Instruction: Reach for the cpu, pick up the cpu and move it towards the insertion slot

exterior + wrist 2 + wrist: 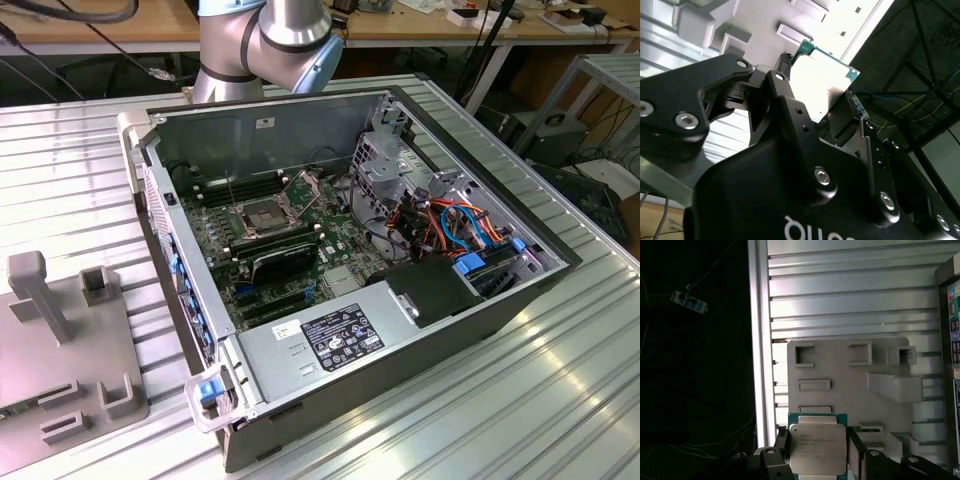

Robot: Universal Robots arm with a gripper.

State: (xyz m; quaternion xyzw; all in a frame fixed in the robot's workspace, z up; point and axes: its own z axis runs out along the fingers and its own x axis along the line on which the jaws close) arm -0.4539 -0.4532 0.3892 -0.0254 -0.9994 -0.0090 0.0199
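In both wrist views my gripper point(817, 442) is shut on the cpu point(817, 449), a flat square chip with a silver-beige face and a green rim. One finger point(781, 440) presses on each side of it. In the second wrist view the cpu point(826, 75) shows bright between the black fingers of the gripper point(820, 87). It hangs over the grey fixture plate point(850, 375). The insertion slot point(262, 215) lies on the motherboard inside the open computer case, its metal plate point(302, 186) hinged up.
The fixture plate point(60, 330) with raised blocks lies at the exterior view's left, beside the case wall point(165, 250). Inside the case are a black heatsink block point(282, 262), a drive cage point(385, 170), coloured cables point(460, 225) and a labelled power supply point(335, 338). The table edge point(760, 340) borders dark floor.
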